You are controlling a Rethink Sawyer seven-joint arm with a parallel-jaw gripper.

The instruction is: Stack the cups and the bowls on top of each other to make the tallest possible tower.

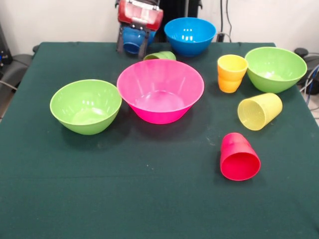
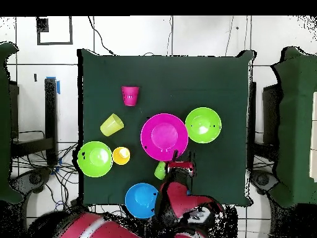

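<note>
My gripper (image 1: pixel 132 46) is at the table's far edge, open over a small blue bowl (image 1: pixel 133 39) that lies tilted on the cloth. In the overhead view the gripper (image 2: pixel 179 168) hides that bowl. A green cup (image 1: pixel 160 55) lies on its side just beside it, behind the large pink bowl (image 1: pixel 160 89). The medium blue bowl (image 1: pixel 190 35) stands alone to the right. Two lime green bowls (image 1: pixel 85 106) (image 1: pixel 275 68) flank the pink one. The orange cup (image 1: pixel 232 73) is upright. The yellow cup (image 1: pixel 259 110) and the red cup (image 1: pixel 239 157) lie on their sides. No stacked tower shows.
The dark green table (image 1: pixel 99 199) has open cloth along its near side. In the overhead view the pink bowl (image 2: pixel 164 136) sits mid-table, with the blue bowl (image 2: pixel 142 200) and the red arm (image 2: pixel 186 201) at the robot's edge. Cables lie beside the table.
</note>
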